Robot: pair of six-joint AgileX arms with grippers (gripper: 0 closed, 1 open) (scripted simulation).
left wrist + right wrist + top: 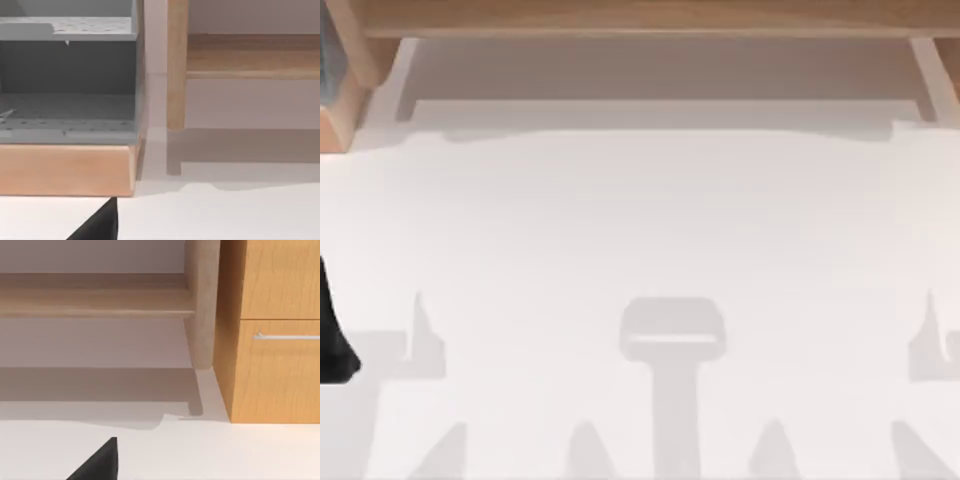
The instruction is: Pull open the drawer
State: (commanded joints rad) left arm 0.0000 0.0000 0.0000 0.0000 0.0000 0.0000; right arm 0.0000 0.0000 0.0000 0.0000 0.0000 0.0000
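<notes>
The drawer [280, 375] is a light wooden front with a slim silver bar handle [287, 336], in the lower part of a wooden cabinet [270, 280] in the right wrist view. Its front lies flush with the panel above it. A black tip of my right gripper [97, 464] hangs over the white table, well short of the cabinet and off to the side of the handle. In the left wrist view a black tip of my left gripper [97, 225] sits just before a wooden base. My left arm [332, 335] shows at the top view's left edge.
A grey open shelf unit [67, 70] on a wooden base [65, 170] stands at the table's back left. A wooden rail [640, 18] on slim legs [176, 65] spans the back. The white table [640, 230] stretches in front.
</notes>
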